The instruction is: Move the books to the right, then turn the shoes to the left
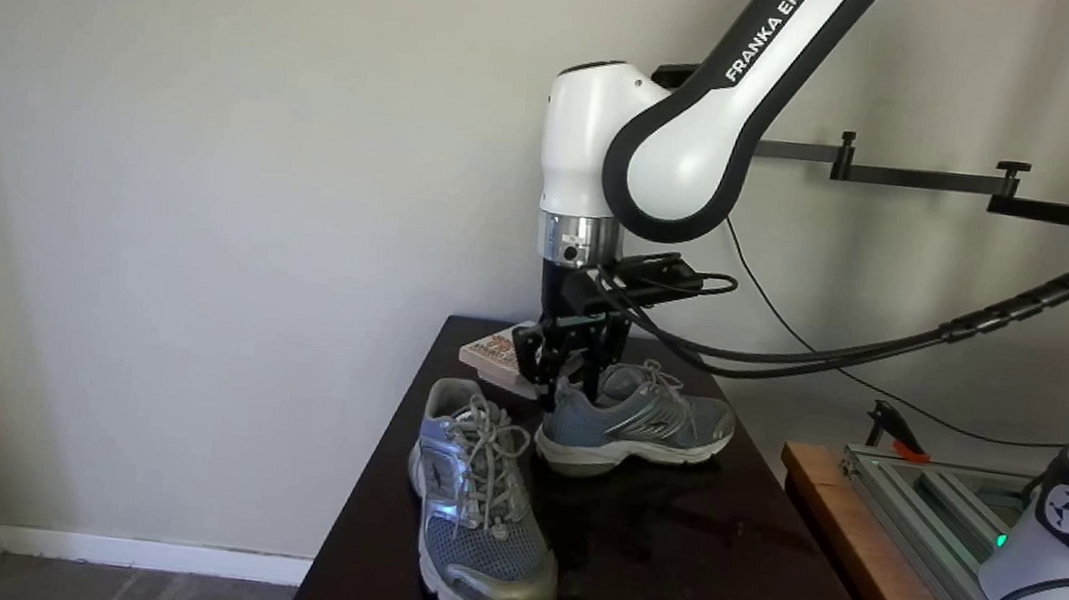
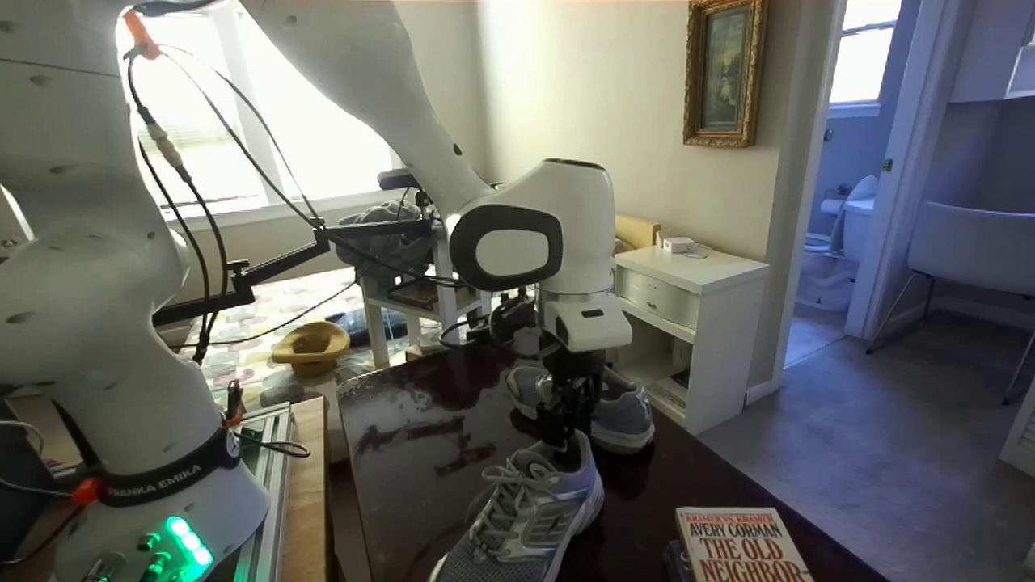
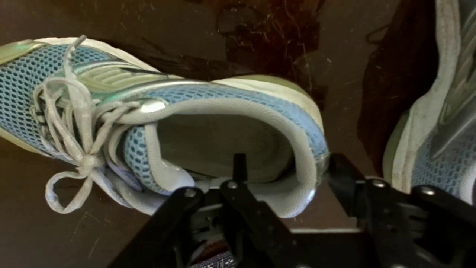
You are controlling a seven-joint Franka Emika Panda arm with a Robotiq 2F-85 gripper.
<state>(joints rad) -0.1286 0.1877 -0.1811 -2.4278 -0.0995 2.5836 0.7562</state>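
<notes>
A blue-grey running shoe under my gripper shows in both exterior views (image 1: pixel 646 423) (image 2: pixel 530 517) and in the wrist view (image 3: pixel 219 106). My gripper (image 3: pixel 288 167) is open at its heel; it also shows in both exterior views (image 1: pixel 570 385) (image 2: pixel 564 424). One finger is over or inside the shoe's opening, the other outside behind the heel. Whether they touch is unclear. The second shoe stands beside it (image 1: pixel 482 495) (image 2: pixel 627 412) (image 3: pixel 431 145). A paperback book (image 2: pixel 740 546) (image 1: pixel 494 348) lies on another book (image 2: pixel 675 559). A book edge (image 3: pixel 219 261) shows under the gripper in the wrist view.
The dark table (image 1: pixel 685 569) (image 2: pixel 404 469) carries shoes and books. The books lie near a table edge. A wall stands behind the table in an exterior view. A white nightstand (image 2: pixel 720 347) stands beyond the table. Cables (image 1: pixel 892 346) hang from the arm.
</notes>
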